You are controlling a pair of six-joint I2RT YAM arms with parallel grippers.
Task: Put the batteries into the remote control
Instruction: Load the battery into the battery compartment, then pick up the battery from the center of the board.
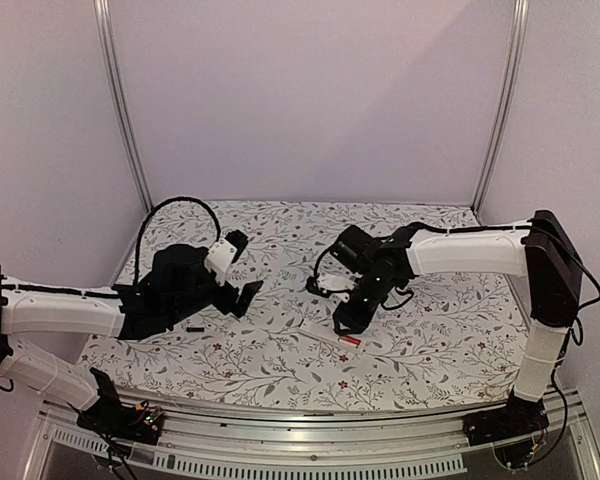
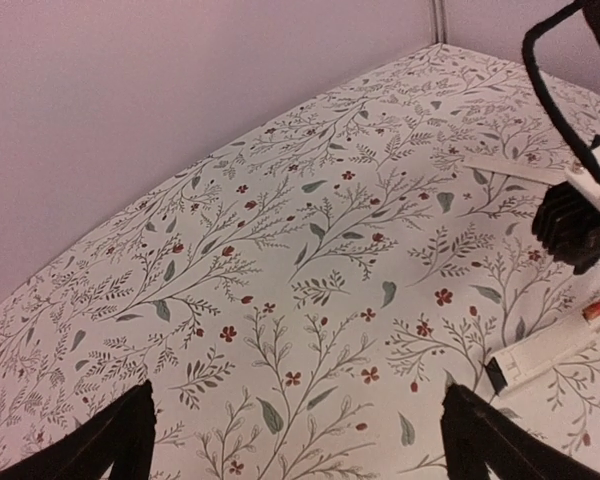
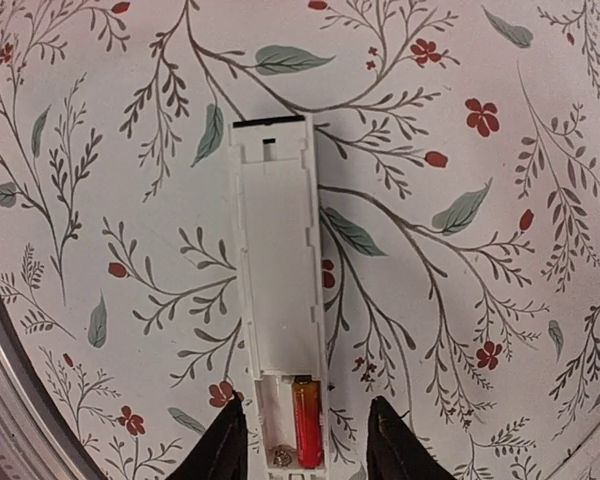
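My R gripper is apart, straddling near end of remote; long axis runs slantwise, more left to right than away from me. One battery in bay, space beside. L gripper wide open, farther off.

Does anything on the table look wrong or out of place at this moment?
Only the remote control: its compartment lies uncovered, with one red battery in one slot and the slot beside it empty, a bare contact showing.
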